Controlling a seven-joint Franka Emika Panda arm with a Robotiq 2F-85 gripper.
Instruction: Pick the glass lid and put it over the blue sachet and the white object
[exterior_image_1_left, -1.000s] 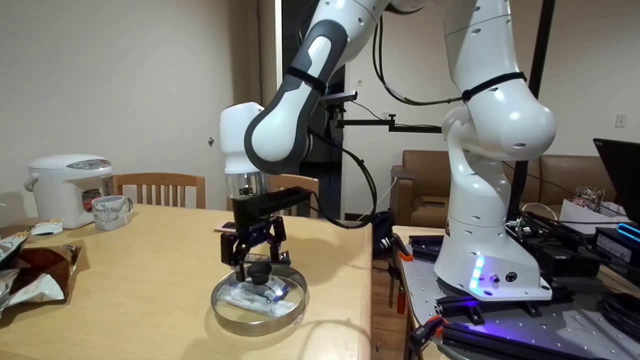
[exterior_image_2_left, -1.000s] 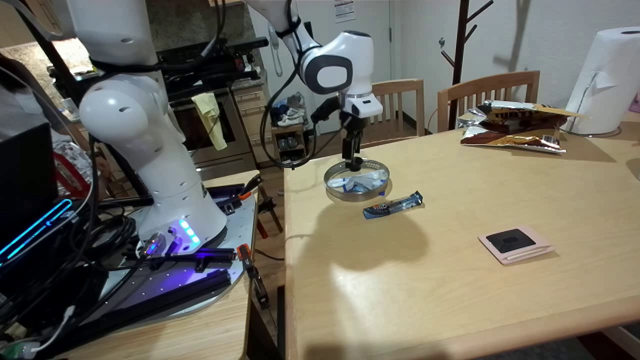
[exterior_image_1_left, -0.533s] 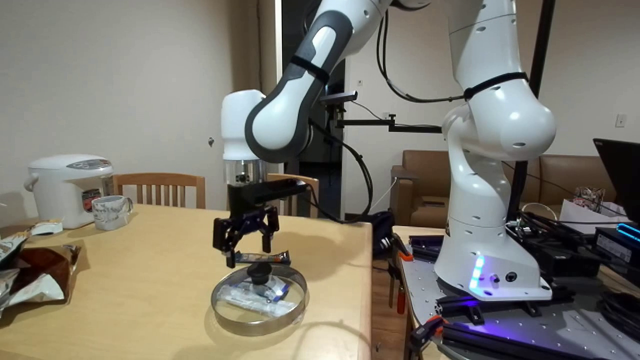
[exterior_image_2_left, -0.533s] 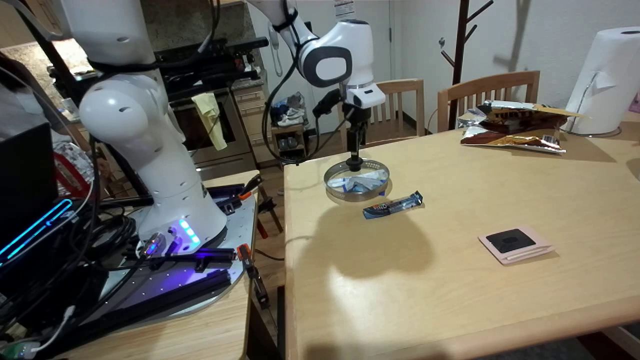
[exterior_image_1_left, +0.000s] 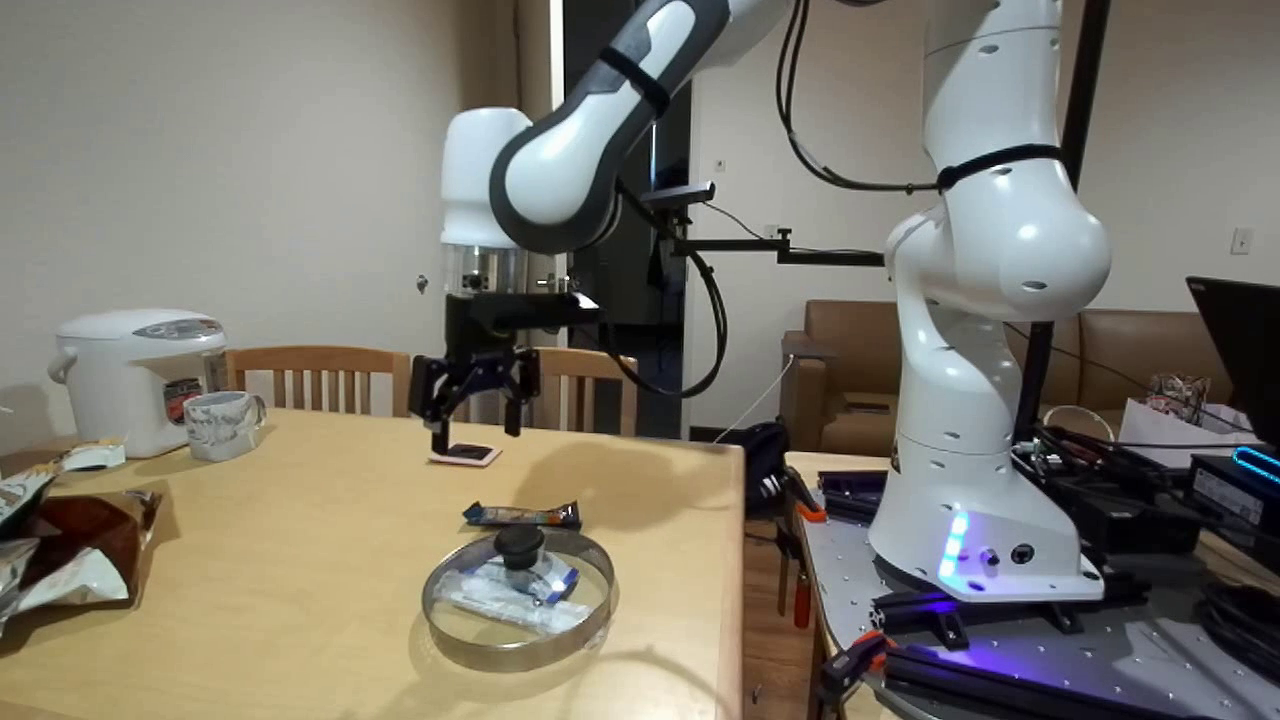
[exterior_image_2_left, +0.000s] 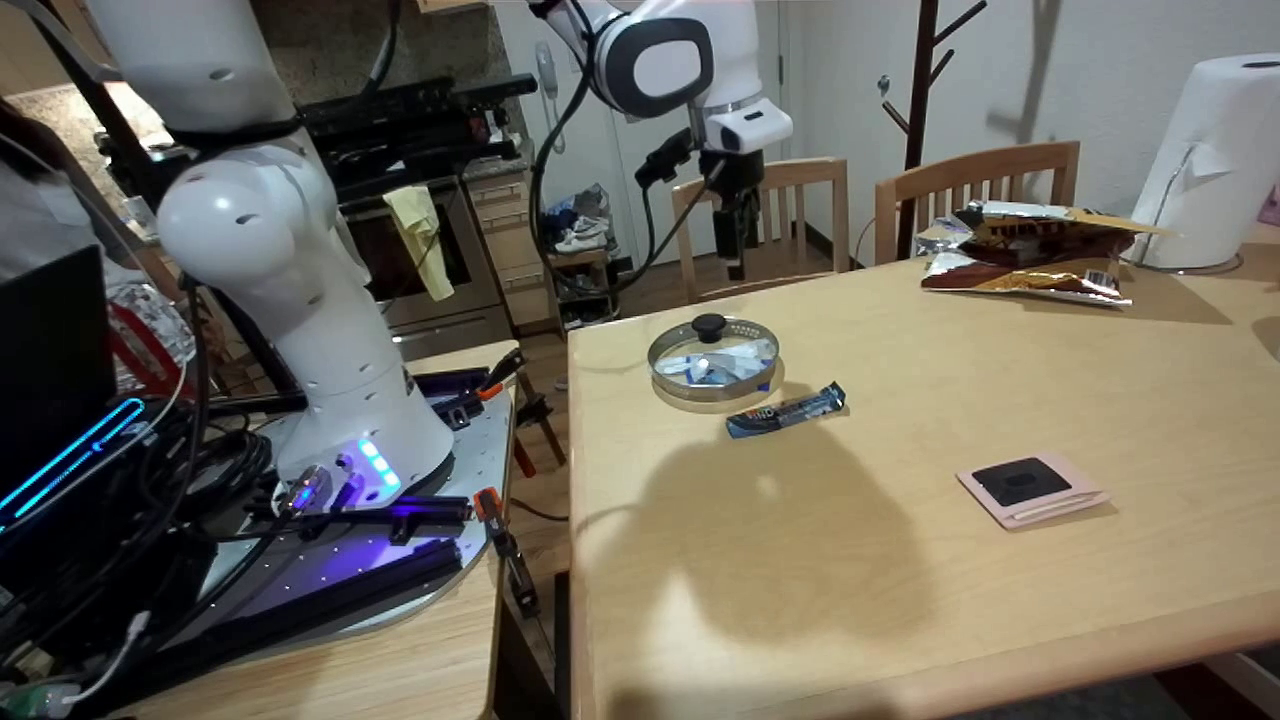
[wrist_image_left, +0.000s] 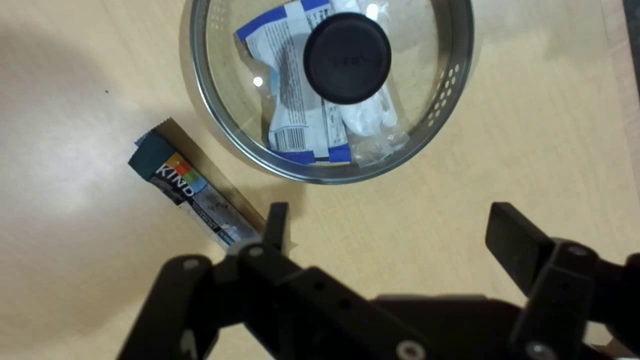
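KIND snack bar (wrist_image_left: 192, 185) on the wooden table (exterior_image_2_left: 950, 600), just beside the glass lid (exterior_image_1_left: 518, 600); pink card holder (exterior_image_2_left: 1030, 488) farther off; patterned mug (exterior_image_1_left: 218, 428) and foil snack packaging (exterior_image_2_left: 1030, 280) well apart; lid level on the table, over both the blue-edged sachet (wrist_image_left: 292, 105) and the white object (wrist_image_left: 367, 117): see-through top, partly perforated metal rim (wrist_image_left: 325, 174), upright black knob (wrist_image_left: 347, 58); gripper (wrist_image_left: 390, 220) above, apart from the knob, fingers (wrist_image_left: 517, 245) spread wide

Free air above glass lid (wrist_image_left: 337, 75), wrapped bar (wrist_image_left: 194, 192) obstructing just beside
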